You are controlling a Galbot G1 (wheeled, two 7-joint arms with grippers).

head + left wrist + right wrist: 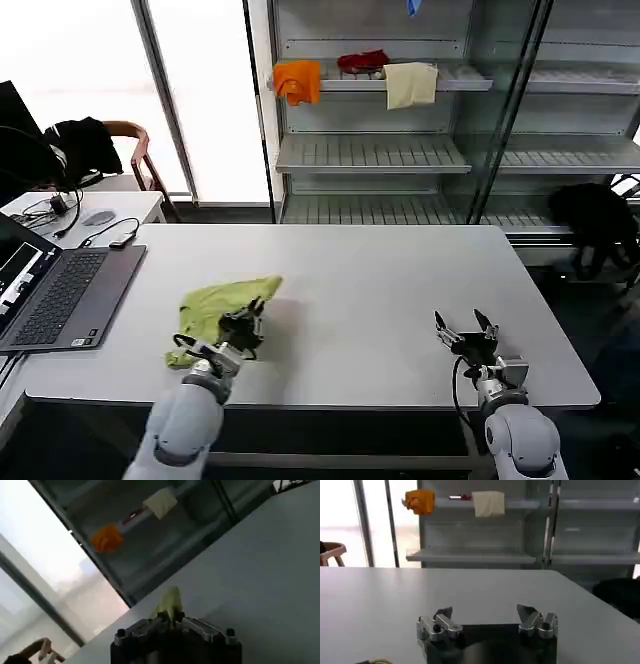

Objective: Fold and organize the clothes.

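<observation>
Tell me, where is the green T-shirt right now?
In the head view, the green T-shirt lies bunched on the table's left side, pinched by the left gripper.

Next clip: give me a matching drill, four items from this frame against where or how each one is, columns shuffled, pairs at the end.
Items:
1. T-shirt
2. right gripper
3. orange cloth
4. laptop

Descriptions:
A. open above bare table
B. hanging off a shelf
C. at the table's left edge
D. bunched up, pinched by the left gripper

Pairs: 1-D, 2-A, 3-B, 4-C
</observation>
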